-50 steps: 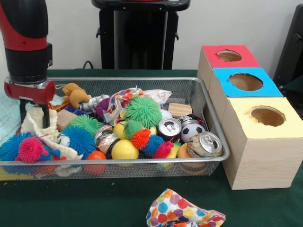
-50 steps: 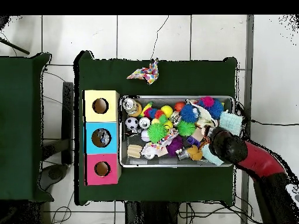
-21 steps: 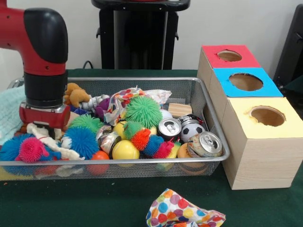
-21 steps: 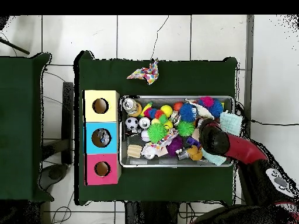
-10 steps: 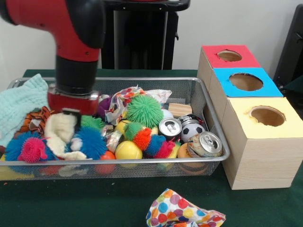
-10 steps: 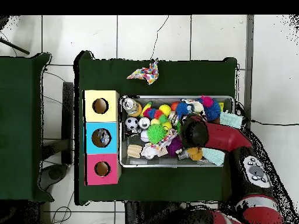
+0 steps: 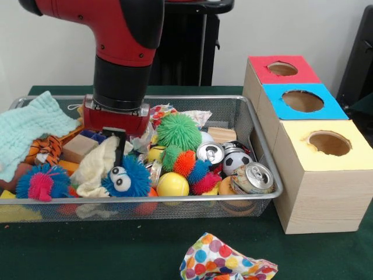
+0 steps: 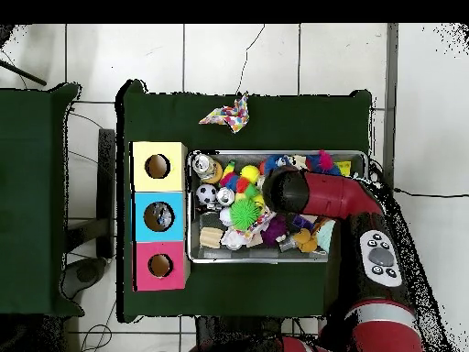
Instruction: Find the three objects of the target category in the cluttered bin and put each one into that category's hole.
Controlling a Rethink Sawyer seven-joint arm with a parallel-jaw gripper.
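Cluttered bin [image 7: 265, 156]: wire mesh basket on the green bench [image 7: 116, 251], directly under the claw, heaped with toys, cans and cloths.
Claw [image 7: 118, 147]: lowered into the bin's left half; dark fingers sit against a cream cloth [image 7: 96, 169]; whether they grip it, cannot tell.
Blue googly-eyed ball [image 7: 129, 178]: just below the claw, toward the bin's front rim.
Green spiky ball [image 7: 178, 130]: beside the claw, on the boxes' side.
Boxes: red [image 7: 282, 70], blue [image 7: 301, 101], yellow [image 7: 326, 146], each with a round hole, well apart from the claw, beyond the bin's end.
Dotted cloth [image 7: 224, 259]: on the bench outside the bin.
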